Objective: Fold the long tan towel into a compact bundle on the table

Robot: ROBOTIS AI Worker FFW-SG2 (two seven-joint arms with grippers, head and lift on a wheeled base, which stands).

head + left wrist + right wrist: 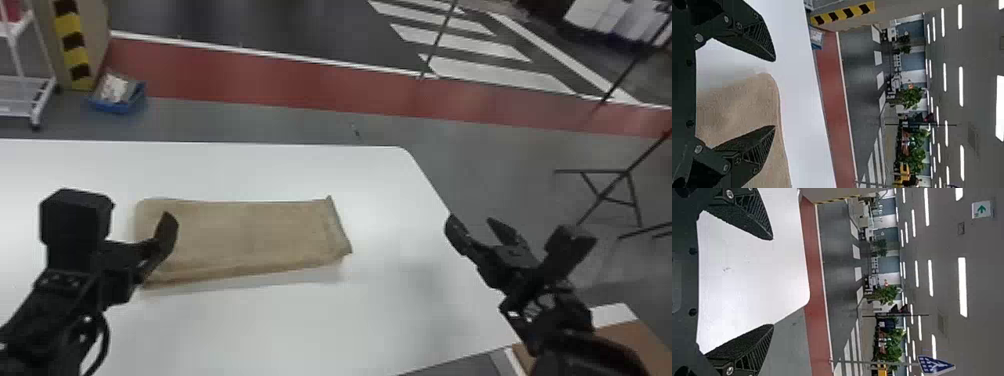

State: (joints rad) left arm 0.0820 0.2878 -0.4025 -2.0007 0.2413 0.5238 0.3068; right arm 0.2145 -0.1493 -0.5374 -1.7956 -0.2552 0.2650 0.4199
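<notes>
Head view, and here's the tan towel [250,230], lying flat and folded into a long shape on the white table [280,170], its long sides running left to right. Over at its left end, there's the left gripper [165,232]; it's above the cloth, not touching it. Left wrist view now: that left gripper [774,93] has its jaws wide apart, released, with the towel's rounded corner showing between them. Across to the right gripper [472,225], well apart from the towel, out by the table's right edge, jaws parted too and nothing in their grasp!
</notes>
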